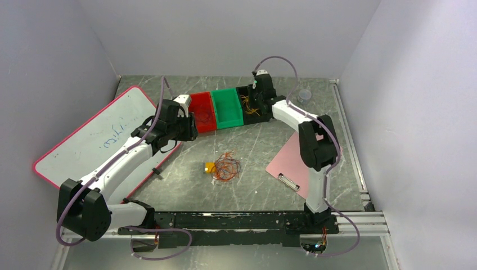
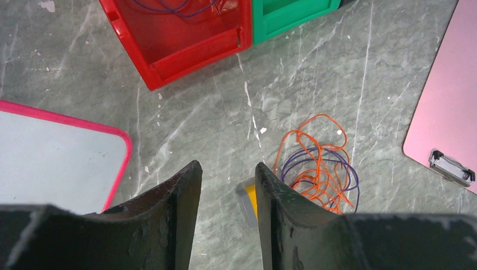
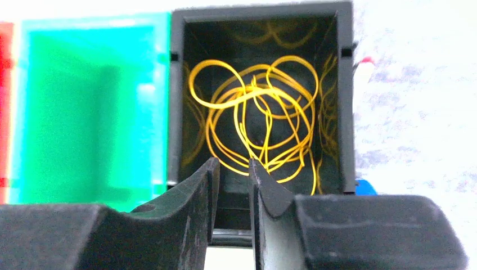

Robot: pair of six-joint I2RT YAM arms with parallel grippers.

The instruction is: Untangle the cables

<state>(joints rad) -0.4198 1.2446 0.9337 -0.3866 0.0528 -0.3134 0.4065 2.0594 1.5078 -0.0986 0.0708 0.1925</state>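
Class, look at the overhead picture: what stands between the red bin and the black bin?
A green bin stands between the red bin and the black bin, side by side in a row; the overhead view shows it.

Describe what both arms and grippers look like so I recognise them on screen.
Both the left arm and right arm have white links with black joints, each trailed by a thin mauve hose. The left gripper and right gripper have black, scuffed, tapering fingers.
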